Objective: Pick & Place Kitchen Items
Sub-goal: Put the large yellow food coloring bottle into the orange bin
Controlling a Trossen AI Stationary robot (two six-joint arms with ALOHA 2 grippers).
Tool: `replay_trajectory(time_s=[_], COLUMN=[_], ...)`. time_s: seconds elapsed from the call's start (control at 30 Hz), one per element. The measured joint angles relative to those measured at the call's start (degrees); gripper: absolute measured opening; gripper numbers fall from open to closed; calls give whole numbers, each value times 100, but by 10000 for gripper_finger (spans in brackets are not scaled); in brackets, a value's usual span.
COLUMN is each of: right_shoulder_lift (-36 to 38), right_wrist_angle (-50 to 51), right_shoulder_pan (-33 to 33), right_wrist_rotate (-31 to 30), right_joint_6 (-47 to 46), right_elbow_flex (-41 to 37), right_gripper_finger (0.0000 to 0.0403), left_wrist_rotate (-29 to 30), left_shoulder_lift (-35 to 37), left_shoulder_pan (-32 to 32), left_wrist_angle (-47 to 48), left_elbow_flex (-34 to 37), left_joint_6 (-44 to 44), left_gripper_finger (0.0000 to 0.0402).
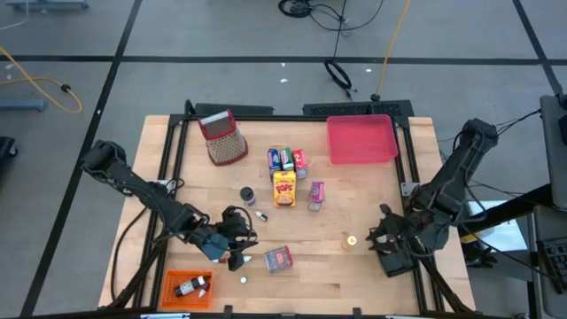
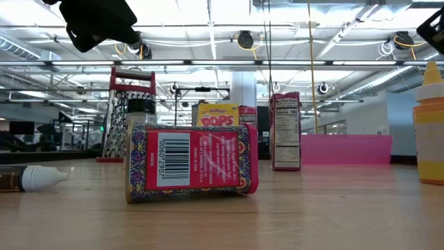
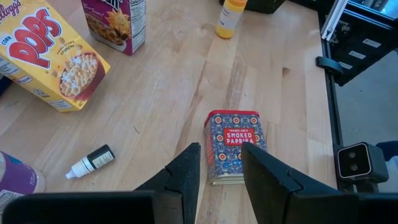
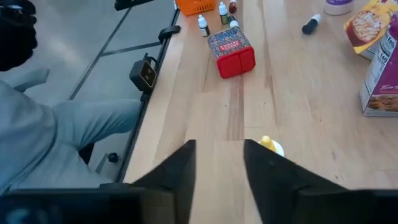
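A red-and-blue paprika tin (image 1: 278,258) (image 2: 191,163) lies on its side near the table's near edge. My left gripper (image 1: 237,258) (image 3: 221,167) hovers open just to its left, and the tin (image 3: 235,144) shows past the fingertips. In the low view this gripper (image 2: 97,24) hangs well above the table. My right gripper (image 1: 379,233) (image 4: 217,162) is open beside a small yellow bottle (image 1: 352,240) (image 4: 267,144) that stands upright. A yellow cereal box (image 1: 284,188) and a pink packet (image 1: 316,196) stand mid-table.
A pink tray (image 1: 361,139) lies at the far right. An orange tray (image 1: 188,286) at the near left holds small dark bottles. A red-topped grater (image 1: 223,137) stands far left. Blue, green and red packets (image 1: 287,160), a black-capped jar (image 1: 247,194) and a dropper bottle (image 1: 260,215) are mid-table.
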State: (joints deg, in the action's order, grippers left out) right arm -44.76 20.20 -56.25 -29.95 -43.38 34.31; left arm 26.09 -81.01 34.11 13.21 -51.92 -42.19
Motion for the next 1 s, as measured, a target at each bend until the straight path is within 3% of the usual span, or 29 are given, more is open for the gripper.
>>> replay_trajectory(time_s=[0.2,0.4,1.0], right_shoulder_lift=[-129,-326,-790], right_wrist_angle=[-751,-1561,-1571], right_shoulder_pan=[153,342,807], right_wrist_rotate=[-7,17,19], right_joint_6=[94,449,370], right_elbow_flex=[-436,-793,-1010], right_gripper_finger=[200,233,243], left_wrist_rotate=[0,2,3], left_shoulder_lift=[0,0,0], left_shoulder_pan=[-1,-2,-1], left_wrist_angle=[0,4,6], left_elbow_flex=[0,0,0], left_joint_6=[0,23,160], left_gripper_finger=[120,120,120])
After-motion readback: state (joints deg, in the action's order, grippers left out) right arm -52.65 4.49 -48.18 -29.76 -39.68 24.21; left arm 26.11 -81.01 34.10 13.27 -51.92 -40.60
